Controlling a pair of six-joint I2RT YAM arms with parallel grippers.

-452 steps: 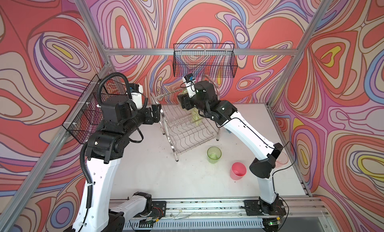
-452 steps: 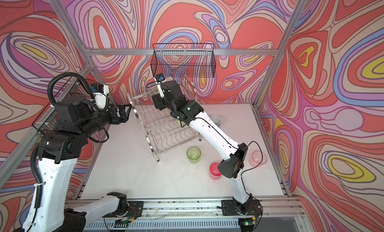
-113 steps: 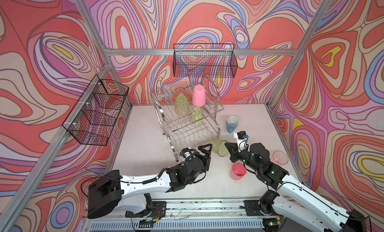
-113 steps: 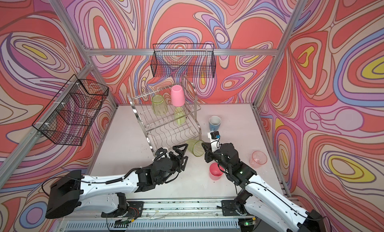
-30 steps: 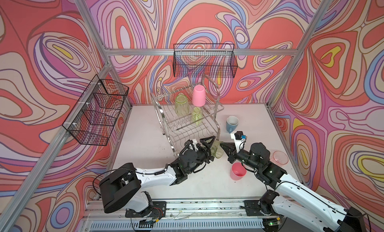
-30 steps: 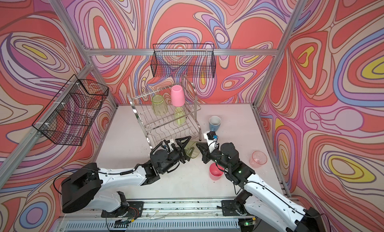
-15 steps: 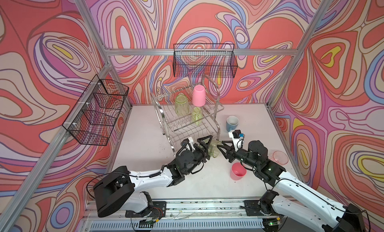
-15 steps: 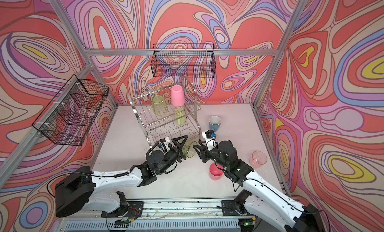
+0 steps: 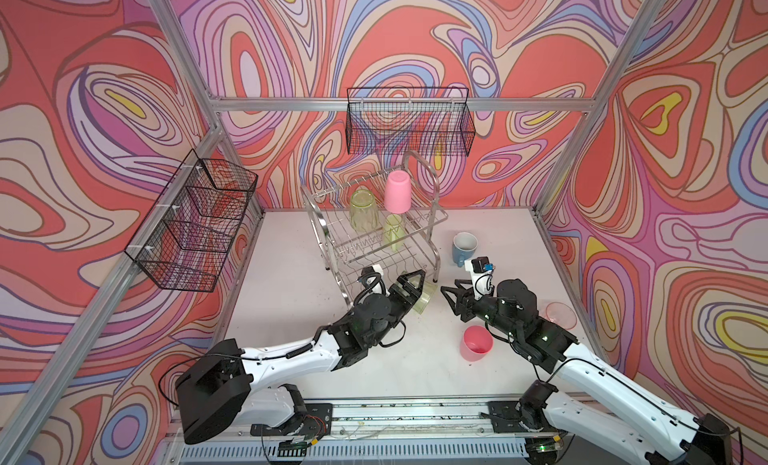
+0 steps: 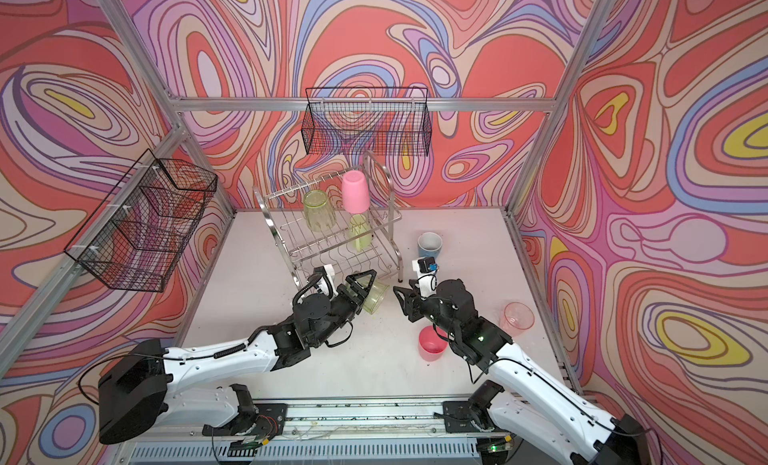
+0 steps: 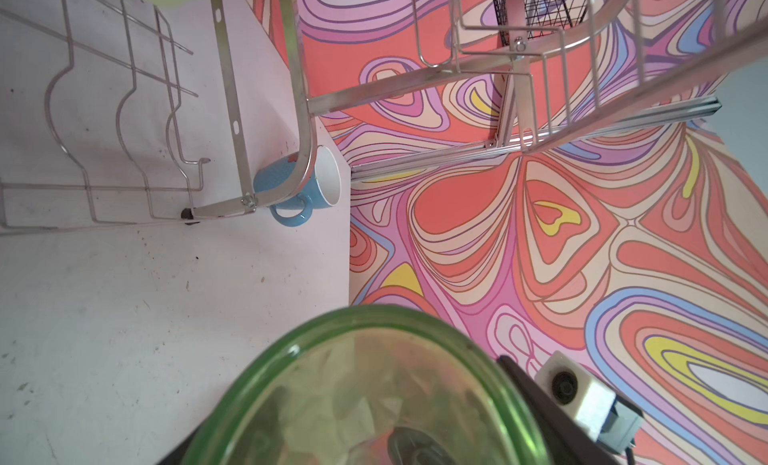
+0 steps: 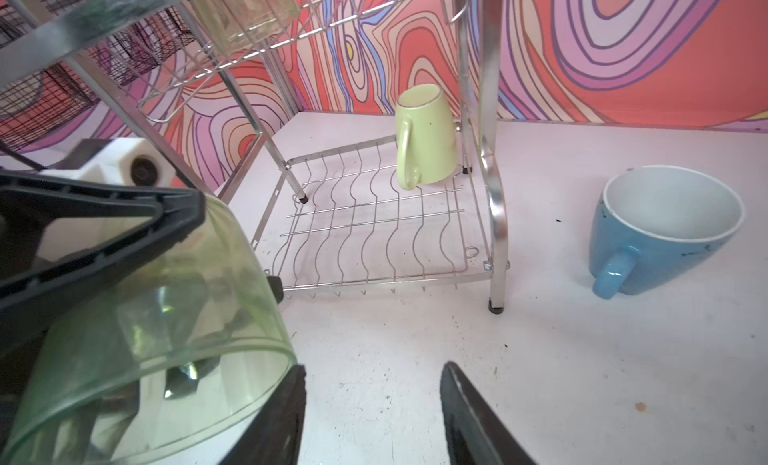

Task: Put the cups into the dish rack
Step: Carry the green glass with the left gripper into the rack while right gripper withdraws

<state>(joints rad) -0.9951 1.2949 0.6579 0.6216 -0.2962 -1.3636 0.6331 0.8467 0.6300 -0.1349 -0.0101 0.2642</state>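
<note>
A clear green plastic cup is held on its side by the left gripper, just in front of the shiny silver two-tier wire dish rack, near its front leg. The black fingers are clamped on opposite sides of the cup's wall. The mouth is turned away from the arm, probably so that the cup can be tipped upside down onto a tier, as the loaded cups are.

The right gripper is kept just beside the cup's rim, its jaws apart and nothing between them. This empty gap is shown most clearly in the right wrist view. There a pale-green handled mug is also seen inverted at the rack's far lower corner, and a blue white-lined mug stands beside the rack. An opaque pink tumbler and a second clear green cup on the upper tier are seen whole only in both top views.
</note>
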